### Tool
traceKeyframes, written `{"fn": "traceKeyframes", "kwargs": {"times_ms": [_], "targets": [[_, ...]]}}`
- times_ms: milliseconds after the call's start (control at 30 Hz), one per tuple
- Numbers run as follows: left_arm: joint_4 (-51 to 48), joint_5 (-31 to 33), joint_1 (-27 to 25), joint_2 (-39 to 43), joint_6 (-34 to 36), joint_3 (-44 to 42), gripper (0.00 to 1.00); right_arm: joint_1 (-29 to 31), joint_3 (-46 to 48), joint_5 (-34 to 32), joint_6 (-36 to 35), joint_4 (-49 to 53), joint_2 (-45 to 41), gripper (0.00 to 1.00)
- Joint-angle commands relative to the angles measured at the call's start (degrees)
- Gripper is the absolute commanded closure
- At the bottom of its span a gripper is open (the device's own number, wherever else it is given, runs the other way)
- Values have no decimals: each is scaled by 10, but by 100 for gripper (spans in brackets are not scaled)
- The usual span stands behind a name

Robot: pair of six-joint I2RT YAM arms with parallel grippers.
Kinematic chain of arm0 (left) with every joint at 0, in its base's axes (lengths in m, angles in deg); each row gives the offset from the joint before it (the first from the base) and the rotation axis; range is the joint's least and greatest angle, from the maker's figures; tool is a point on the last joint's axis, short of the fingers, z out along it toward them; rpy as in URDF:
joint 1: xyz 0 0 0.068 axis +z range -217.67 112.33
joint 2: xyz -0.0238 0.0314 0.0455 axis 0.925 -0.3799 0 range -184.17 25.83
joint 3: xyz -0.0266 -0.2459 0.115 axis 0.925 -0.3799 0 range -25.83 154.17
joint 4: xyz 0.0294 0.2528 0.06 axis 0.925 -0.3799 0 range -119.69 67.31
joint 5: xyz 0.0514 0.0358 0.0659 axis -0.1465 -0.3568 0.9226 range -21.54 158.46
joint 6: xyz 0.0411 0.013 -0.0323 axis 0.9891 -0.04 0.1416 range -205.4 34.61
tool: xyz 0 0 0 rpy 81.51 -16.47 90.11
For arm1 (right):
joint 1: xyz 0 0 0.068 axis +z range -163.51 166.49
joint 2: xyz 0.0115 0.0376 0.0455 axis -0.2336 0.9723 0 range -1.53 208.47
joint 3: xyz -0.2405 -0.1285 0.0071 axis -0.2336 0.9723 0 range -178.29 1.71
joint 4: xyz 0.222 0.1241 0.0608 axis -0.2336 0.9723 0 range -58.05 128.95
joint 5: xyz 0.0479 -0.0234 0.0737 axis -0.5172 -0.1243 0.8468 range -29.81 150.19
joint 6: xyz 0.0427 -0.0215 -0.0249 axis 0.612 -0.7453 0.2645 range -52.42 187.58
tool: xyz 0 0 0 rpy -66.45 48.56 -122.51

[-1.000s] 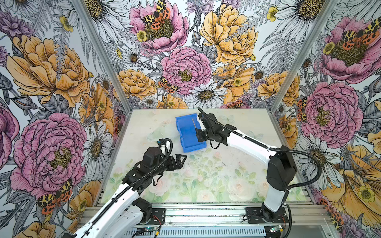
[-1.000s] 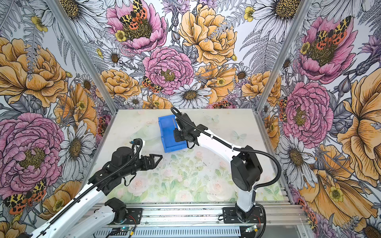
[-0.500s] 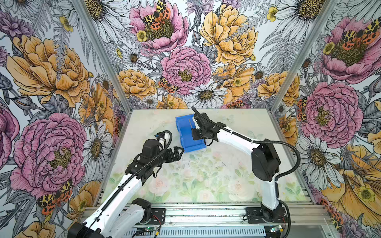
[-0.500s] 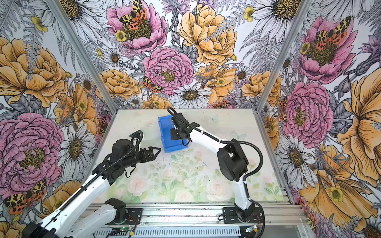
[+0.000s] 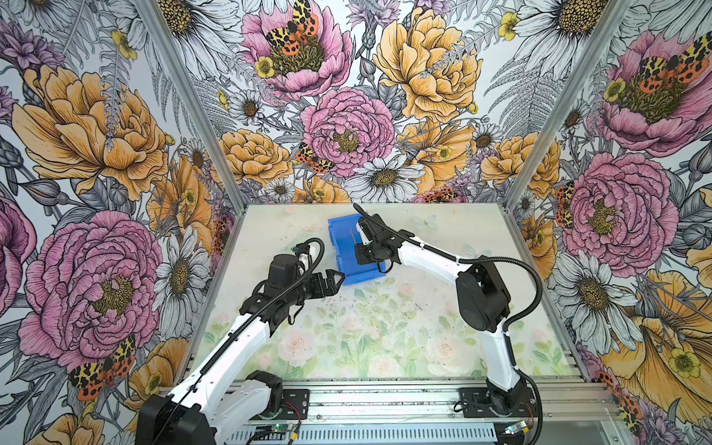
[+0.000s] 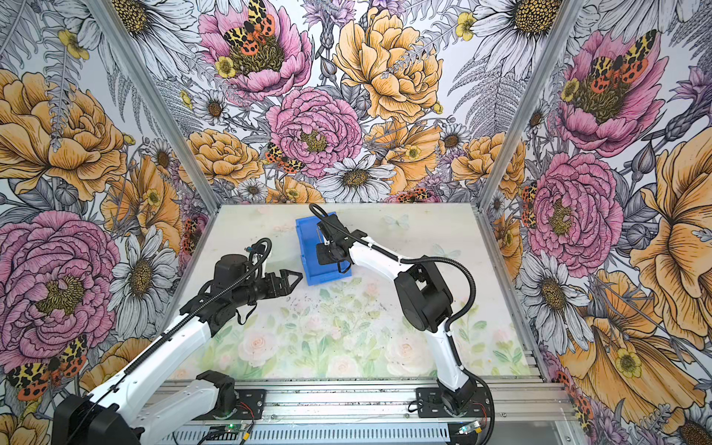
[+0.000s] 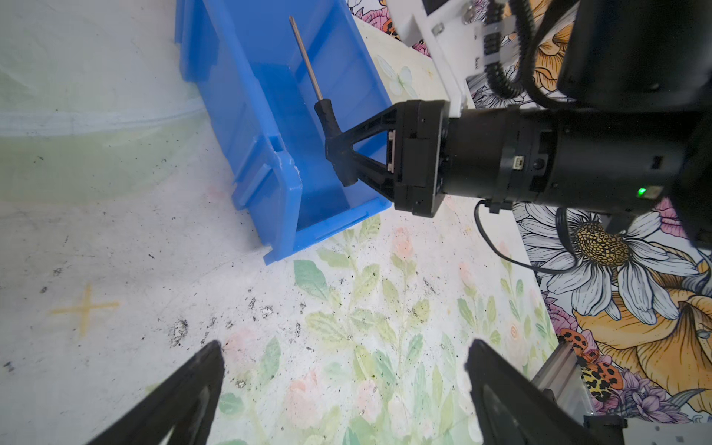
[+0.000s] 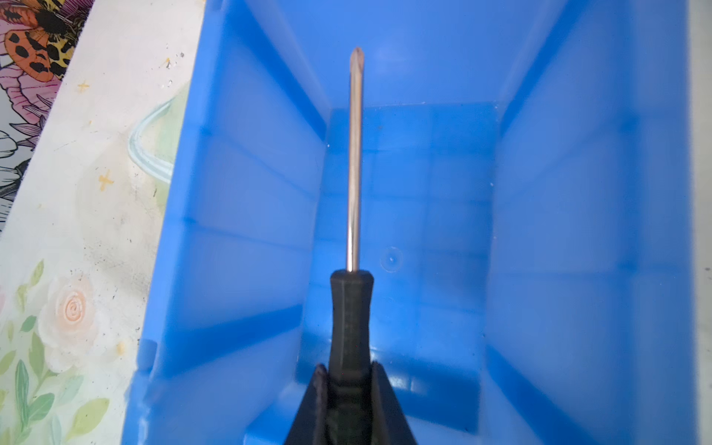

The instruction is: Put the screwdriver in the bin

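The blue bin (image 5: 338, 250) (image 6: 308, 250) stands at the back middle of the table, its lowered end toward the front. My right gripper (image 5: 357, 251) (image 7: 336, 155) (image 8: 348, 375) hangs over the bin's inside, shut on the black handle of the screwdriver (image 8: 351, 308) (image 7: 326, 117). The thin metal shaft (image 5: 351, 235) (image 6: 318, 233) points along the bin toward its far end wall. Whether the tool touches the floor of the bin (image 8: 250, 192) I cannot tell. My left gripper (image 5: 339, 275) (image 6: 296, 276) (image 7: 343, 358) is open and holds nothing, just left of the bin's (image 7: 239, 96) near corner.
The floral table mat (image 5: 366, 335) has dark scuffs in front of the bin. Flowered walls (image 5: 346, 127) close the back and both sides, with metal corner posts. The right arm's elbow (image 5: 481, 296) stands over the right half of the table.
The right gripper has carried the screwdriver leftward over the bin's inside. The left gripper has moved forward and up toward the bin's near left corner.
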Motion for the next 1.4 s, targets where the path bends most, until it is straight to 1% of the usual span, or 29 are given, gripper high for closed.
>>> {"fn": "traceKeyframes", "kwargs": {"times_ms": [0, 67, 133, 233, 433, 500, 600, 667, 733, 867, 1000, 1067, 1233, 1300, 1367], "targets": [[19, -14, 8, 8, 7, 5, 1, -3, -22, 6, 3, -6, 15, 100], [18, -12, 9, 15, 4, 0, 1, -3, -25, 9, 7, -6, 20, 96], [14, -12, 11, 22, 4, -3, 1, -3, -28, 8, 10, -7, 20, 86], [10, -16, 17, 25, 9, -6, 1, -2, -29, -1, 13, -7, 18, 77], [7, -26, 27, 35, 13, -8, 1, 0, -26, -22, 18, -7, 5, 63], [7, -26, 29, 38, 13, -8, 1, 3, -26, -27, 18, -7, 1, 61], [7, -25, 32, 41, 15, -8, 1, 5, -22, -35, 17, -7, -16, 57], [7, -25, 35, 41, 17, -9, 1, 7, -22, -40, 13, -7, -31, 52], [2, -22, 36, 42, 25, -9, 1, 8, -16, -47, 7, -7, -53, 46], [-17, 23, 36, 56, 44, -7, 1, 10, 16, -71, 3, -7, -105, 30], [-27, 87, 41, 62, 56, -5, 1, 9, 85, -109, -7, -7, -185, 16], [-33, 109, 48, 65, 60, 0, 1, 5, 124, -124, -7, -7, -225, 10], [-50, 170, 71, 91, 67, 1, 1, -3, 225, -195, -7, -7, -332, 3], [-64, 228, 71, 104, 65, -2, 1, -8, 273, -233, -6, -7, -384, 0], [-78, 278, 74, 118, 64, 1, 2, -15, 320, -268, -3, -8, -431, 0]]}}
